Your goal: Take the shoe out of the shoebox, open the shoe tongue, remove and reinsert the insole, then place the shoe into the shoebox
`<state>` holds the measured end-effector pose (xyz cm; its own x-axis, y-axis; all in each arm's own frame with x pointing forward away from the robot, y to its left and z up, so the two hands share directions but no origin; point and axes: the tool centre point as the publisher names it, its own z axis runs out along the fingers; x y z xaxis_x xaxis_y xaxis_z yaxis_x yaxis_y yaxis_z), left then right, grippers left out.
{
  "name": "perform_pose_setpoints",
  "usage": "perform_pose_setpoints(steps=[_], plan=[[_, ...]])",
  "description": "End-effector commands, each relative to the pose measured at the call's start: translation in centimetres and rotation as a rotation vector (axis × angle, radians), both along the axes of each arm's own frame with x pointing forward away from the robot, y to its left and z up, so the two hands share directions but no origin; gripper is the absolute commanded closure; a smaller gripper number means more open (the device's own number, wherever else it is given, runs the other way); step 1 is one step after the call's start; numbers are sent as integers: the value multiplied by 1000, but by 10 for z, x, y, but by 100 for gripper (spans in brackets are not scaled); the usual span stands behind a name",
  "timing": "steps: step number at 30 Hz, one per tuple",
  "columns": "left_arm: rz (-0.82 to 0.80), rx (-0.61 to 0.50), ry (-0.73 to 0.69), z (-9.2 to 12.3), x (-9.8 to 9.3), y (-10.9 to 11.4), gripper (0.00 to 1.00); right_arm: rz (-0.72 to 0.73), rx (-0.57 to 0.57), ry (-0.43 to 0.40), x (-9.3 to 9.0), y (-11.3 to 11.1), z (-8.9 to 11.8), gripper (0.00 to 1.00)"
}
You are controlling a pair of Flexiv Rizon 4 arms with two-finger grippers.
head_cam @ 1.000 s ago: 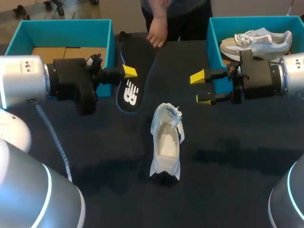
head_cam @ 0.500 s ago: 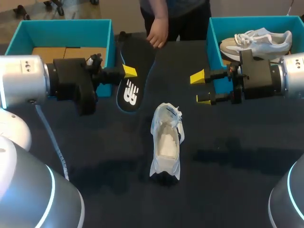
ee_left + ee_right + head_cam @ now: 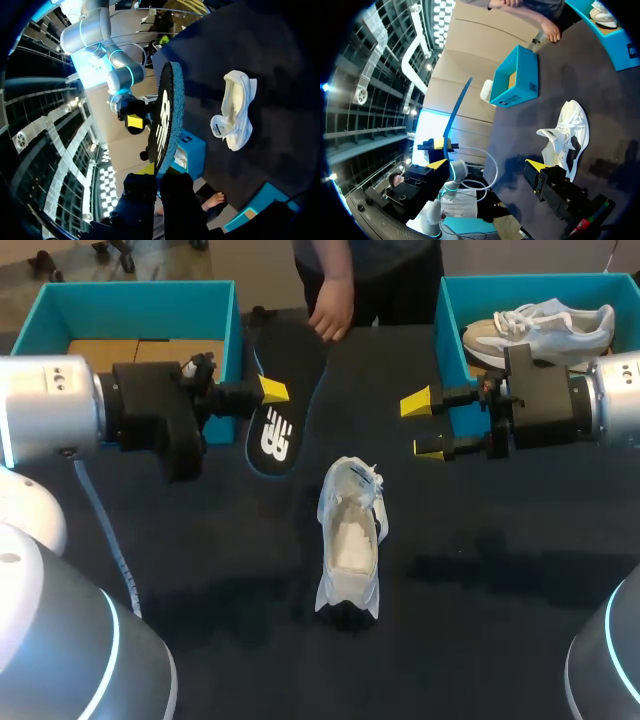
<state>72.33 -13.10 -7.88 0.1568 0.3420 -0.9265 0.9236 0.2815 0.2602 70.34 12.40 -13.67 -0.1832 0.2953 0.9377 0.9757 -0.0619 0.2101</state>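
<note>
Dark cloth-like table (image 3: 500, 570). Nearest thing on it, at the middle: white shoe (image 3: 349, 540), lying lengthwise near-to-far, opening up, upper soft and crumpled, pale lining showing inside. Its near end carries a dark patch I can't make out. Nothing touches it. Beyond it, on either side and above the table, the two arms face each other. Right end effector (image 3: 423, 426): yellow tips spread apart, nothing between them; its black body blocks part of the right shoebox's front. Left end effector (image 3: 270, 392): pinching the black insole (image 3: 283, 390) at its left edge, about midway along, with one yellow tip showing and the other hidden behind the insole. Insole is flat, long and rounded, with a white mark on its face and a speckled blue edge; in the left wrist view it is seen at a slant. Farther back: left shoebox (image 3: 130, 290), teal walls, brown cardboard (image 3: 140, 348) on its floor, and right shoebox (image 3: 450, 310), same teal, holding a grey-and-white sneaker (image 3: 545, 325). At the far edge, a person's hand (image 3: 330, 315) sits at the insole's far end; contact unclear.
</note>
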Motion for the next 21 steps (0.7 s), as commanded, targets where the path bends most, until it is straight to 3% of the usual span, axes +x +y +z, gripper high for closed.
perform_pose_setpoints(steps=[1,16,21], plan=[[0,-2,-3,-1,0,-1,100,-1,-3,1,1,2,0,0],[-3,-30,-19,2,59,-12,100,-1,-3,1,1,2,0,0],[-5,-35,-5,-1,62,-12,100,5,10,-11,18,10,3,0]])
